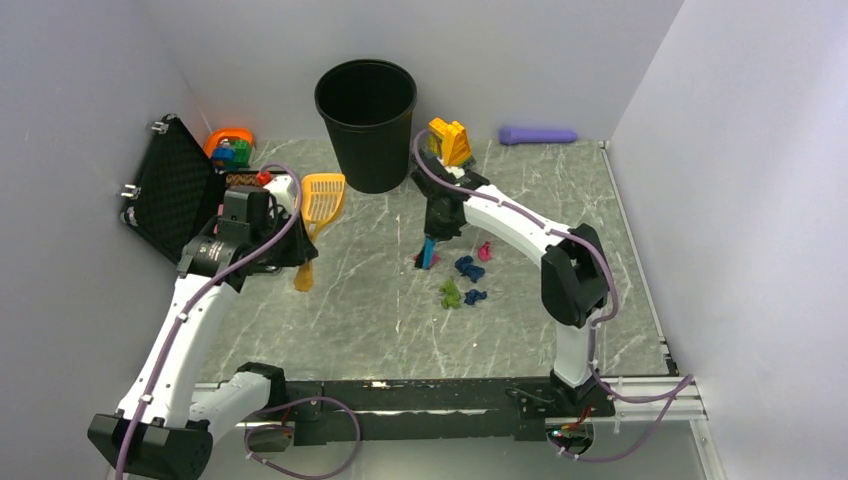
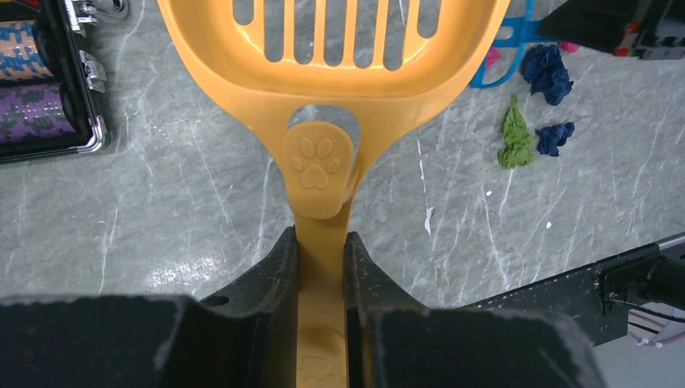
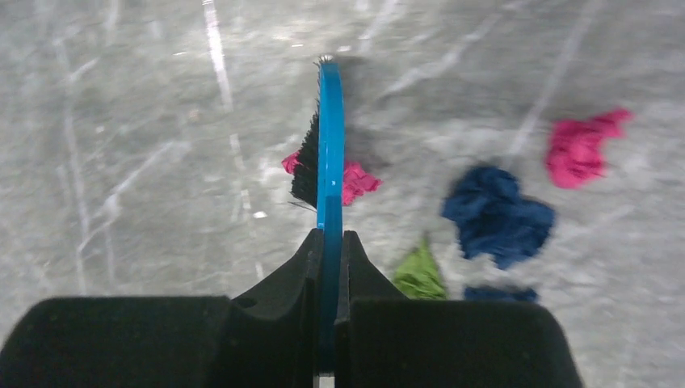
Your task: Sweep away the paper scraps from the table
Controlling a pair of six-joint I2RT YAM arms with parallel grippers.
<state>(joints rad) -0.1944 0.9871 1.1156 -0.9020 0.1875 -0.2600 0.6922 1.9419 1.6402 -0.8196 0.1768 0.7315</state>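
My right gripper [image 3: 329, 242] is pinched on the thin handle of the blue brush [image 3: 329, 145], bristles down against a pink wad. My left gripper [image 2: 321, 242] is clamped on the handle of the orange scoop [image 2: 266, 81]. The paper scraps [image 1: 468, 268] lie loose on the table [image 1: 380, 300], on the near side of the black bin [image 1: 366, 110] and to its right. I judge them light, soft and apt to skitter, so they should be pushed with the bristles, not grasped.

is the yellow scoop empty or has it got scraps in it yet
Empty: the scoop in the left gripper shows only bare slots, and the paper scraps lie on the table by the brush.
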